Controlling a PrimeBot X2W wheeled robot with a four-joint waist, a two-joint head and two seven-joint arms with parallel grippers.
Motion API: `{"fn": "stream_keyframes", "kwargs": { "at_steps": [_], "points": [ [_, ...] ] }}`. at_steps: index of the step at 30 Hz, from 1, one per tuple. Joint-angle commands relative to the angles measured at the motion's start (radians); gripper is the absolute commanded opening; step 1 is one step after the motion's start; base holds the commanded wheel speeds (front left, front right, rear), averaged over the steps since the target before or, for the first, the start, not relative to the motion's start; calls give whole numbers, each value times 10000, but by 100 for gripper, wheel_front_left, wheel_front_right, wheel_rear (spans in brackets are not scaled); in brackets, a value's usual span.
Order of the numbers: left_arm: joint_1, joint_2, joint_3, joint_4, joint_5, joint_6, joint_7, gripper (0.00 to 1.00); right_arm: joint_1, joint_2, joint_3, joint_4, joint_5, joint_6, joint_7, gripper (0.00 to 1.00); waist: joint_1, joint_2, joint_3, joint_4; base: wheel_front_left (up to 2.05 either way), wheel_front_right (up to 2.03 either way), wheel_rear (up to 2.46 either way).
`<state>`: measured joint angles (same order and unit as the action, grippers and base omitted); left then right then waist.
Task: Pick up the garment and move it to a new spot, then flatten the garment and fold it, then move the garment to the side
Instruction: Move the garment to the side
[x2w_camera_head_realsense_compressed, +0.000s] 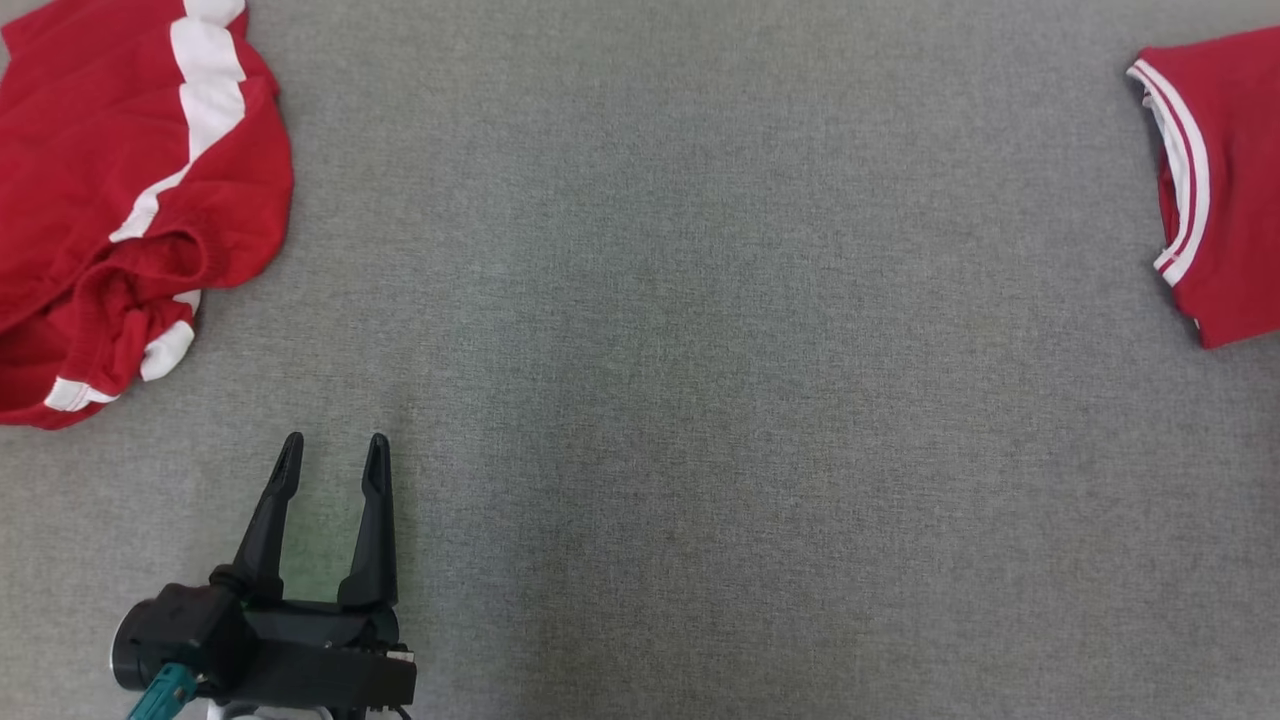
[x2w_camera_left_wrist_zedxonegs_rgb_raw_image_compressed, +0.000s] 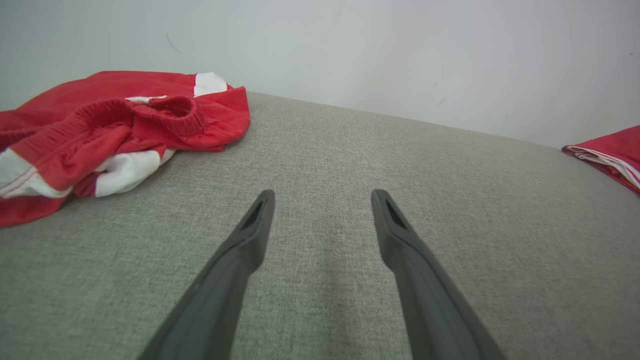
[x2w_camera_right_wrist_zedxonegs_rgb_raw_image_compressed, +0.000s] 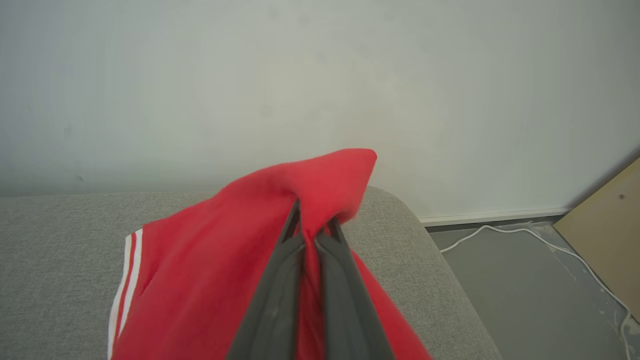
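- The left gripper (x2w_camera_head_realsense_compressed: 335, 445) hovers at the near left of the grey cloth-covered surface (x2w_camera_head_realsense_compressed: 700, 400). Its two dark fingers are spread well apart with nothing between them.
- From the left wrist camera, those fingers (x2w_camera_left_wrist_zedxonegs_rgb_raw_image_compressed: 250, 240) point across bare grey fabric toward the pale wall at the far side. I cannot tell whether the tips touch the fabric.
- The right gripper (x2w_camera_right_wrist_zedxonegs_rgb_raw_image_compressed: 314, 225) has its fingers drawn almost together, pinching a fold of the red garment (x2w_camera_right_wrist_zedxonegs_rgb_raw_image_compressed: 210, 270). The pinched cloth rises in a peak over the fingertips.
- That garment lies at the far right of the surface, close to its rounded corner. In the head view it runs off the right side of the picture (x2w_camera_head_realsense_compressed: 1230, 190).
- It has a white-and-red striped trim along the edge that faces the middle of the surface.
- A second piece, a pair of red shorts (x2w_camera_head_realsense_compressed: 120, 200) with white bands, sits crumpled at the far left. It is well apart from the garment, with open grey fabric between them.
- The shorts' gathered waistband (x2w_camera_left_wrist_zedxonegs_rgb_raw_image_compressed: 175, 112) lies on top of the heap, which is just beyond and to the left of the left gripper, not touching it.
- Past the right end of the surface there is a grey floor (x2w_camera_right_wrist_zedxonegs_rgb_raw_image_compressed: 525, 280). A white cable (x2w_camera_right_wrist_zedxonegs_rgb_raw_image_compressed: 500, 232) trails across it, and a tan board (x2w_camera_right_wrist_zedxonegs_rgb_raw_image_compressed: 605, 225) leans at the far right.
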<state>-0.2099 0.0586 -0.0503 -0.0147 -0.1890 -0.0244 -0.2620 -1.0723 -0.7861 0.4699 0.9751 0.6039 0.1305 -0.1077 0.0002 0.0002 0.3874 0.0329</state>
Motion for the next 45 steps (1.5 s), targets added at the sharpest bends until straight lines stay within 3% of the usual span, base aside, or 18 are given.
{"fn": "stream_keyframes", "kwargs": {
  "at_steps": [1, 3, 4, 5, 14, 21, 32, 40, 45],
  "points": [
    [-115, 63, 26, -52, 75, 18, -32, 100, -130, -27, 64, 43, -38, 4, -86, 0, -2, -2, 81, -60, 0, 0, 0],
    [-133, 58, 15, -81, 111, 41, -32, 100, -227, -7, 161, 206, -56, 4, -135, 0, -2, -2, 107, -79, 0, 0, 0],
    [-133, 55, 2, -89, 126, 59, -34, 100, -291, -11, 206, 266, -100, 4, -223, 44, -2, -2, 116, -89, 0, 0, 0],
    [-130, 53, -16, -100, 143, 63, -32, 100, -326, -12, 244, 335, -128, 4, -287, 100, -2, -2, 117, -97, 0, 0, 0],
    [-4, 52, 16, -116, 142, 101, -32, 100, -696, 164, 445, 907, -607, 4, -1000, 100, -2, -2, -1, -190, 0, 0, 0],
    [203, 20, 36, 13, -11, 152, -32, 100, -470, 728, 460, 436, -242, 4, -1426, 100, -2, -2, -484, -296, 0, 0, 0],
    [736, -15, 136, 221, -180, 222, -32, 100, 1233, 1621, -66, -1922, 312, 4, -1587, 100, -2, -2, -1546, -644, 0, 0, 0],
    [978, -45, 128, 365, -320, 252, -32, 100, 3619, 2512, -1018, -3934, -233, 4, -1577, 100, -2, -2, -2251, -843, 0, 0, 0],
    [1170, -55, 107, 411, -374, 274, -32, 100, 4976, 3164, -1108, -5094, -851, 4, -1576, 100, -2, -2, -2520, -974, 0, 0, 0]
  ]
}}
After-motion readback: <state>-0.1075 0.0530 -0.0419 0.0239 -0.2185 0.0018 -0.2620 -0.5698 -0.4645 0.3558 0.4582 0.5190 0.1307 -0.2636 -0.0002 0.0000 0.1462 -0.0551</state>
